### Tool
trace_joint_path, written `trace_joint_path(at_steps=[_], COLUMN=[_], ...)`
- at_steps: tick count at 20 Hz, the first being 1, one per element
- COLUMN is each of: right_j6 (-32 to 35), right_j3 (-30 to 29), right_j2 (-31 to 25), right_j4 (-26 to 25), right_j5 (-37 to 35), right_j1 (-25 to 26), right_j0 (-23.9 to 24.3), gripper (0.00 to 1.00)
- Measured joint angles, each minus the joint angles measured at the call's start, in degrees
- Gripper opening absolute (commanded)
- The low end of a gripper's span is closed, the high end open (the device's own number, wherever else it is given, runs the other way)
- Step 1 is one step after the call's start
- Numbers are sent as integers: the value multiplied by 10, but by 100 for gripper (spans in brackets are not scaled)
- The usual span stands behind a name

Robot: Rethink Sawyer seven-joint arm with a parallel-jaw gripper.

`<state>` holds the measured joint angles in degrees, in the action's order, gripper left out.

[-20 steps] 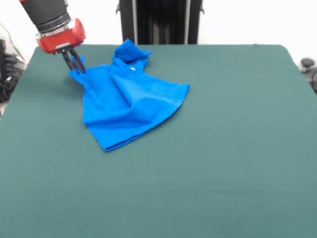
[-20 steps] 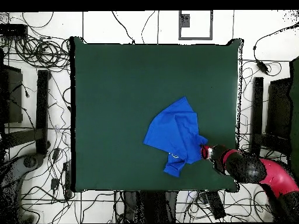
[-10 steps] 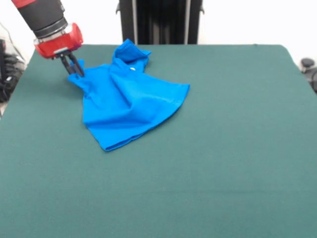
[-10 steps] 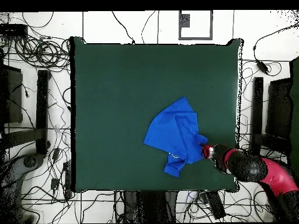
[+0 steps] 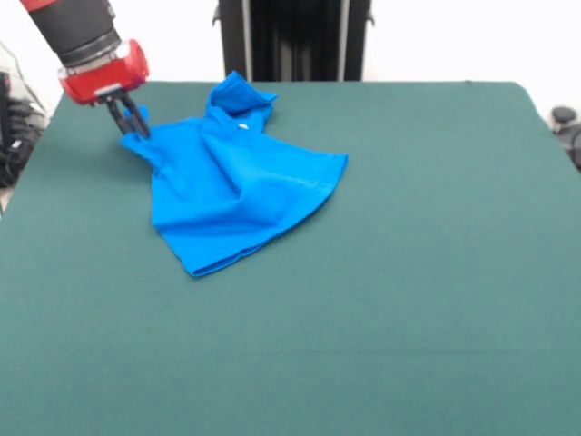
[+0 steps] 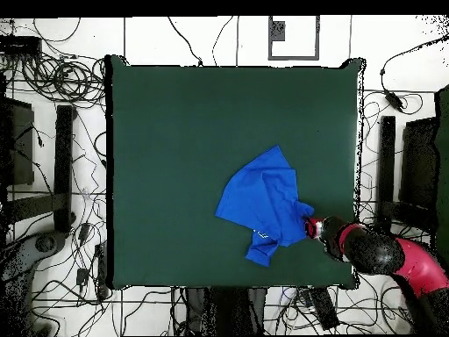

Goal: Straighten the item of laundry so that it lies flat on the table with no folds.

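Lying rumpled on the table (image 5: 436,272), blue T-shirt (image 5: 231,182), one corner pinched between the gripper (image 5: 134,127) tips.

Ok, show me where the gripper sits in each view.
Front view: gripper upper left, at the blue T-shirt's left corner.
Overhead view: gripper lower right, at the T-shirt's right edge.
Shared landmark: the shirt corner it pinches.

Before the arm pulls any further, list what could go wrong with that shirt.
1. The gripper pinches only a small corner of the blue T-shirt; the thin fabric may slip from the jaws.
2. That corner sits close to the green table edge in the overhead view; pulling outward could drag cloth over the side.
3. The shirt is bunched with folds; a one-point pull may slide the heap rather than flatten it.
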<state>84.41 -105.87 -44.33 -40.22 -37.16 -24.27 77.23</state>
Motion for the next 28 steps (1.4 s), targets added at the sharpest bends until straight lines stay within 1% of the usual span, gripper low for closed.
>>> trace_joint_path(at_steps=[5,7,15,19,20,28], right_j6=[0,0,0,0,0,0], right_j3=[-26,-33,-57,-67,-73,-80], right_j2=[-13,-17,-18,-19,-19,-19], right_j4=[0,0,0,0,0,0], right_j5=[0,0,0,0,0,9], right_j1=[-68,-85,-131,-144,-148,-151], right_j0=[0,0,-1,-4,-5,-4], gripper=[0,0,0,0,100,100])
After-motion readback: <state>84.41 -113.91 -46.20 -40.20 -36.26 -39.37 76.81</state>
